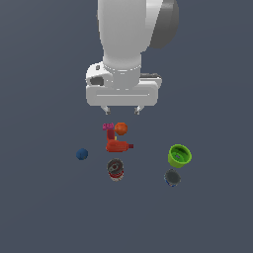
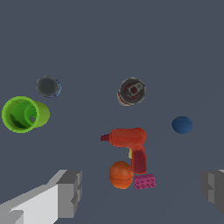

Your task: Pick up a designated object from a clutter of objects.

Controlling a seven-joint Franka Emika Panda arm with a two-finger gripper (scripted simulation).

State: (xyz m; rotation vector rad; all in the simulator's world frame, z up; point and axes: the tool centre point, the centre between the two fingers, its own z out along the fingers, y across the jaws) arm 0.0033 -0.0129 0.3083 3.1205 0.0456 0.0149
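Observation:
The red-and-white can (image 1: 115,170) stands upright on the grey floor, its grey top up; it also shows in the wrist view (image 2: 131,91). My gripper (image 1: 121,109) hangs open and empty well above the clutter, over the orange ball (image 1: 121,129). In the wrist view both fingers (image 2: 70,192) stand wide apart with the gripper (image 2: 142,192) over the ball (image 2: 120,174) and magenta block (image 2: 145,181). The red drill (image 1: 117,146) lies between ball and can. The red can is apart from all the others.
A blue ball (image 1: 82,154) lies at the exterior view's left. A green cup (image 1: 179,155) stands upright at the right, with the blue-labelled can (image 1: 172,178) just in front of it. The floor (image 1: 49,212) is a flat grey surface.

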